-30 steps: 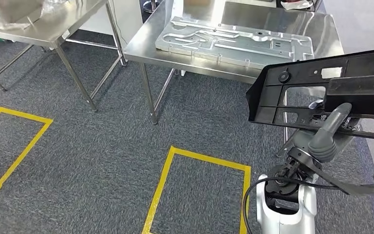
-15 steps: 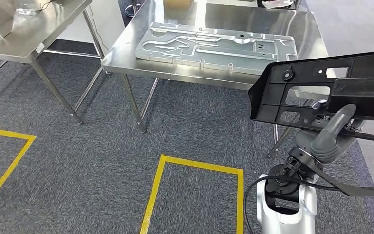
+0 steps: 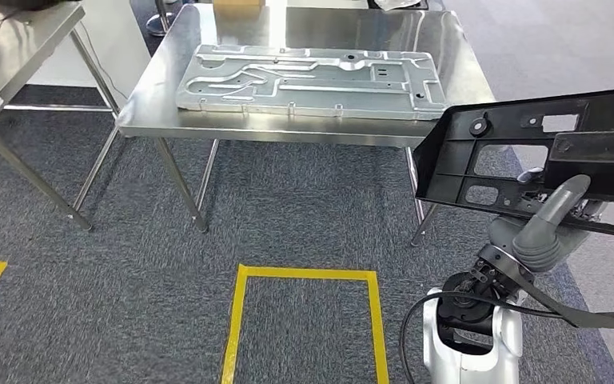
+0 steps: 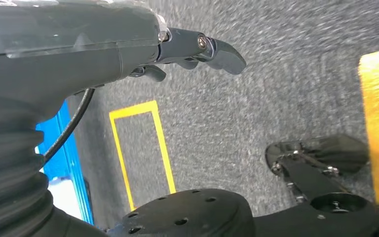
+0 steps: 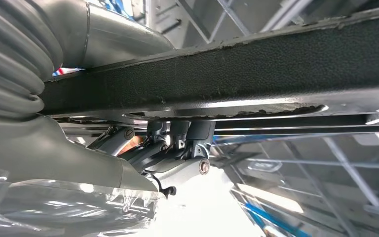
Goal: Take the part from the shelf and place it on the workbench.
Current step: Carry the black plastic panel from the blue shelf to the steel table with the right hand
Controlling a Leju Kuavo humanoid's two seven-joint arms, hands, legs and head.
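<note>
Change: since a second ago my whole head view has swung, so the workbench (image 3: 288,128) now sits centred and squarer ahead of me; that is the camera turning, not the tables. The part against my right hand looks the same.
Far left: I see the corner of a second steel table (image 3: 16,48), well apart from the workbench.
Floor: grey carpet with a yellow tape rectangle (image 3: 304,274) just below the workbench, and another tape corner at the left edge.
Workbench: a large silver stamped panel (image 3: 308,80) lies flat on it, covering less than half of the top.
Left hand (image 4: 197,47): in its wrist view it hangs over the carpet, fingers loosely curled and a little apart, nothing in them.
Part (image 3: 528,152): a long black plastic frame with cut-outs, carried in the air to the right of the workbench, its near end close to the bench's right corner, not resting on it.
Right hand (image 3: 548,220): under the part, thumb up against its lower edge; in the wrist view its fingers (image 5: 187,136) clasp the part's underside.
</note>
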